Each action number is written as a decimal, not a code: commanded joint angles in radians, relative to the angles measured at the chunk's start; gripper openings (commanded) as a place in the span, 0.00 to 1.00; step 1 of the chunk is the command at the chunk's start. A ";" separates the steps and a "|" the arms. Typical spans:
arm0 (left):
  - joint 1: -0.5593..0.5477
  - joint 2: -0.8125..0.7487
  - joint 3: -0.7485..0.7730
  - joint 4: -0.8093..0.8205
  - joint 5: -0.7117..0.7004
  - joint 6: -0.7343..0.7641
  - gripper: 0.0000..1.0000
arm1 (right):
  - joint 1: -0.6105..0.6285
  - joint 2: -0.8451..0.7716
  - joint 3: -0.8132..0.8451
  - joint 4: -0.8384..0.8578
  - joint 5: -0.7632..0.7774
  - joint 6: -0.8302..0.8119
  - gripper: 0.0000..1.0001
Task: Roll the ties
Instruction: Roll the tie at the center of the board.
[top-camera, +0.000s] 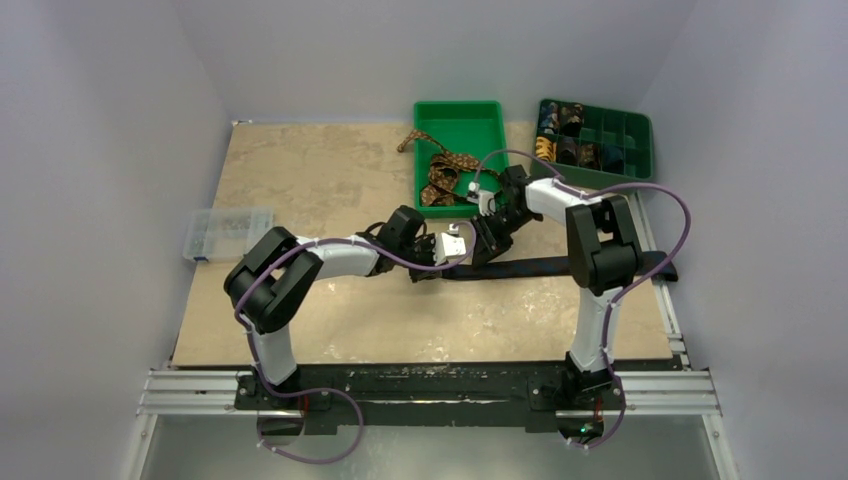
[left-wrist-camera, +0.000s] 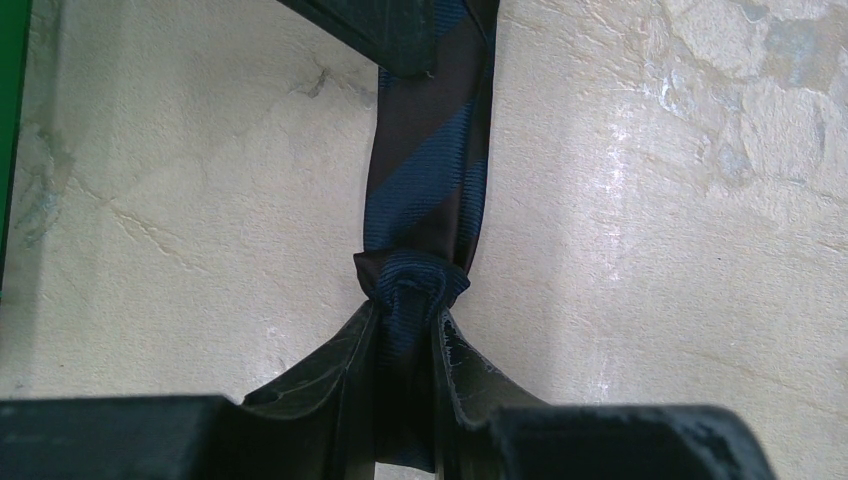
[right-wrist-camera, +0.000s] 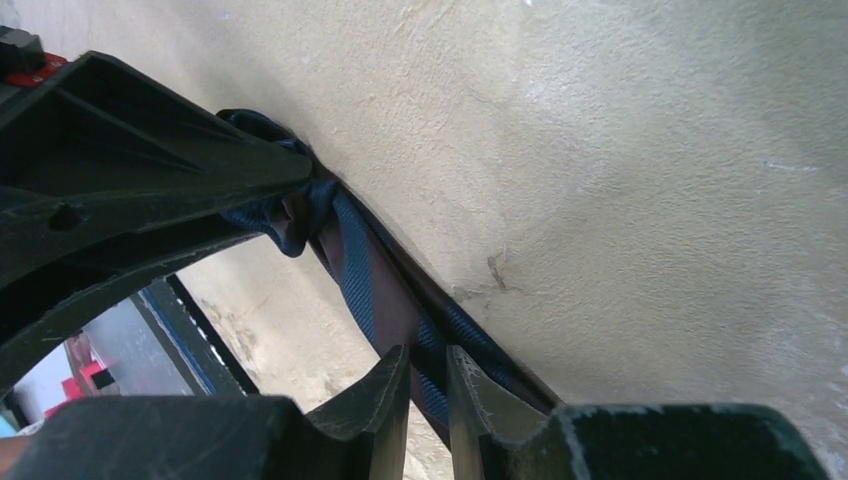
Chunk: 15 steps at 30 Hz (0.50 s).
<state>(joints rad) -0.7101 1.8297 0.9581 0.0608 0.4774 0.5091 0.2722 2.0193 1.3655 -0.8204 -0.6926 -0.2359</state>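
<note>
A dark navy tie (top-camera: 540, 267) with blue diagonal stripes lies stretched across the table towards the right edge. My left gripper (top-camera: 432, 250) is shut on its bunched end (left-wrist-camera: 410, 290); the strip runs away from the fingers. My right gripper (top-camera: 490, 232) is shut, empty, just above the same tie (right-wrist-camera: 385, 290) a short way along, right next to the left gripper, whose black fingers (right-wrist-camera: 150, 180) fill the upper left of the right wrist view. A brown patterned tie (top-camera: 440, 170) lies half in the green bin, its end hanging out on the table.
A green bin (top-camera: 490, 115) stands at the back centre. A green divided tray (top-camera: 640, 150) with several rolled ties stands at the back right. A clear plastic box (top-camera: 228, 232) sits at the table's left edge.
</note>
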 joint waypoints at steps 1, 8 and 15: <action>-0.006 0.025 0.013 -0.111 -0.001 0.007 0.13 | 0.005 -0.020 -0.018 0.029 0.034 -0.013 0.21; -0.006 0.018 0.016 -0.118 -0.008 0.003 0.13 | -0.007 -0.145 -0.005 0.062 -0.082 0.018 0.33; -0.008 0.026 0.029 -0.131 -0.014 -0.010 0.14 | 0.010 -0.166 -0.116 0.269 -0.273 0.292 0.42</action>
<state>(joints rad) -0.7116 1.8305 0.9802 0.0116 0.4755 0.5083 0.2684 1.8549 1.3136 -0.6819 -0.8268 -0.1139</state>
